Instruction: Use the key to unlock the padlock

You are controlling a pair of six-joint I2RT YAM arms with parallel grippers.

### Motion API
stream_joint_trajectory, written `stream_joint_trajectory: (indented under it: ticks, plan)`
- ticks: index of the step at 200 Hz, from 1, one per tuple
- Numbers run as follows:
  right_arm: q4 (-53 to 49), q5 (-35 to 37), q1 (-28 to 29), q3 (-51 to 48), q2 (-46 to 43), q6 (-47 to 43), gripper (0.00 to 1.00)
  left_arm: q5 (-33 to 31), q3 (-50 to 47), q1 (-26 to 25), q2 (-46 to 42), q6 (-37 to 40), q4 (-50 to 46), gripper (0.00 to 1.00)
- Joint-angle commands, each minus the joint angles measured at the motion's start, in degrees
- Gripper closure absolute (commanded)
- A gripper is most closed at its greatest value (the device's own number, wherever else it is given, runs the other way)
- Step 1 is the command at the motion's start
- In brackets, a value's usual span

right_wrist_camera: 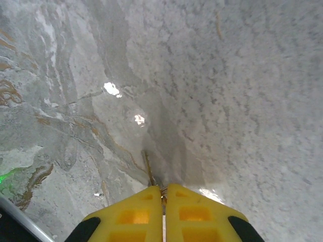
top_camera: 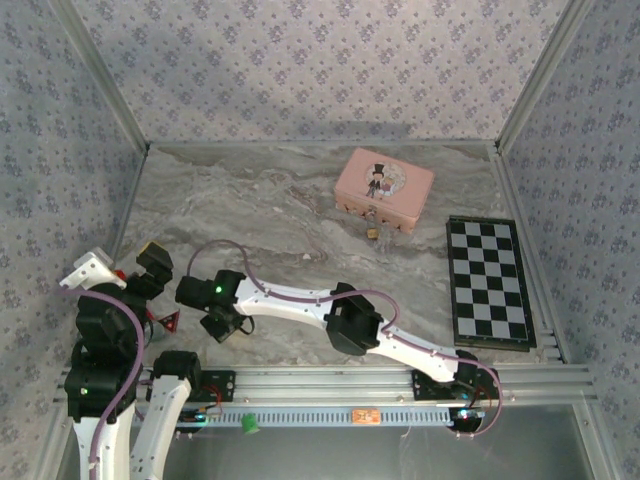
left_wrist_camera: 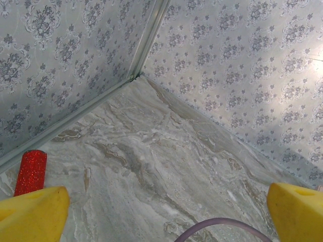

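Toward 7 o'clock on the counter (top_camera: 280, 210), the right arm (top_camera: 385, 338) stretches low, the right jaws pinching a thin golden key (right_wrist_camera: 148, 169); the left jaws are spread.

Brass-gold padlock (top_camera: 372, 232), pink tin (top_camera: 385, 188), black-and-white checkerboard (top_camera: 488, 282), grey marbled table (top_camera: 250, 200), floral walls (top_camera: 300, 60).

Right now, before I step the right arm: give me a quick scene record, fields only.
left gripper: open, nothing between its fingers
right gripper: shut on a thin brass piece, likely the key, low over the table
padlock: at the pink tin's front edge, well away from both grippers
pink tin: far side, right of centre, lid closed
checkerboard: flat along the right edge
red cylinder: on the table ahead of the left gripper
task state: key not yet at padlock
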Motion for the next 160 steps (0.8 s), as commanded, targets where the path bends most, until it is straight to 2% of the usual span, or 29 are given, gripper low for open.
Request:
stream_joint_trajectory:
  ticks: [1,73,149,160]
  plan:
    - [-0.8,3.8,0.4,-4.3,-2.4,0.2,0.92,-1.0,-0.3,-0.4,-0.2,-0.1,0.5,0.0]
    - [0.3,0.0,0.3,-4.1,-1.0,-0.5,0.75,-1.0,-0.6,-0.5,-0.3,-0.1,0.5,0.0]
    - [-3.4,-0.5,-0.3,-0.6,2.2,0.2,0.71,-1.3,-0.6,-0.3,-0.4,-0.2,0.4,0.0]
    - [-4.6,0.1,-0.2,0.2,2.8,0.2,0.75,-1.3,-0.6,-0.3,-0.4,-0.2,0.5,0.0]
